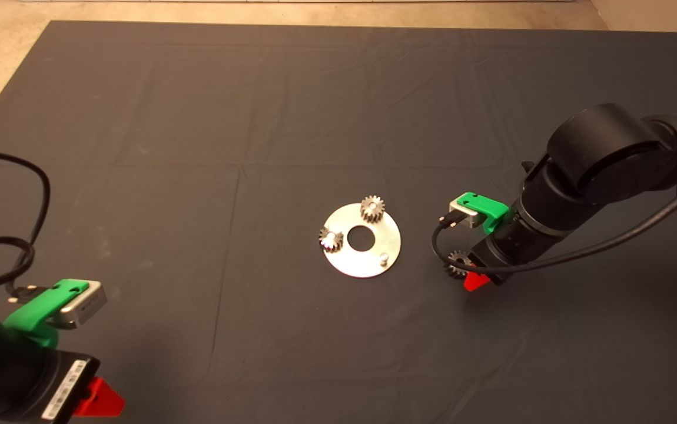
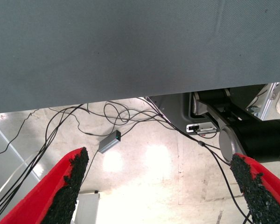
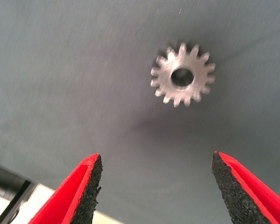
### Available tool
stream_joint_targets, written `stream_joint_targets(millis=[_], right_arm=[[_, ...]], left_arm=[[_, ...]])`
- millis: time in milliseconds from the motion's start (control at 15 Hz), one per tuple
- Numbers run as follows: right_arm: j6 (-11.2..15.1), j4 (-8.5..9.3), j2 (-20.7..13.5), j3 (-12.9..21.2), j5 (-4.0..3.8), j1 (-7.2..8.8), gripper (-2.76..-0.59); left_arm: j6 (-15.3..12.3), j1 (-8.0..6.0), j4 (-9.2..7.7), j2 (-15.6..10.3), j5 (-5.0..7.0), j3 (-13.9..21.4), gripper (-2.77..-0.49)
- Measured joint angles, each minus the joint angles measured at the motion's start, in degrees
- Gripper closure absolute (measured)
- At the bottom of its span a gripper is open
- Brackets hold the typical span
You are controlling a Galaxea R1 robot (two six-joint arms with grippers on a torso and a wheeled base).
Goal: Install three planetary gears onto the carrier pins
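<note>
Third planetary gear [image 3: 182,80] lies flat on the mat just ahead of my right pincer [image 3: 154,186], jaws wide and empty, so I'm at the pickup step, then it goes on the bare carrier pin [image 1: 384,257] on the disc [image 1: 390,237]; left pincer [image 2: 158,186] parked, also wide.

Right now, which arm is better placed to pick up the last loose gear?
The right. Its gripper hovers with fingers open over the loose gear on the mat, just right of the disc. The left gripper waits at the mat's lower left corner, far from it.
</note>
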Motion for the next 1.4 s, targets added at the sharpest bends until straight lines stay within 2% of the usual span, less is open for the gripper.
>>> stream_joint_targets(millis=[333,733,1200,1400], right_arm=[[-0.44,-2.56,0.48,-0.79,0.0,-0.96,-1.73],[-3.92,-5.83,0.43,-0.94,0.02,-1.57,-1.73],[-6.69,-7.42,-0.27,-1.03,0.02,-1.68,-1.73],[-7.71,-8.16,-0.5,-1.1,-0.01,-2.66,-1.73]], left_arm=[[0.0,0.0,-0.12,-0.11,0.0,0.0,-2.17],[0.01,0.01,-0.15,-0.52,-0.06,0.02,-2.17],[0.87,0.0,-0.28,-1.56,-0.04,0.2,-2.17],[1.08,-0.16,-0.33,-1.55,-0.01,0.27,-2.17]])
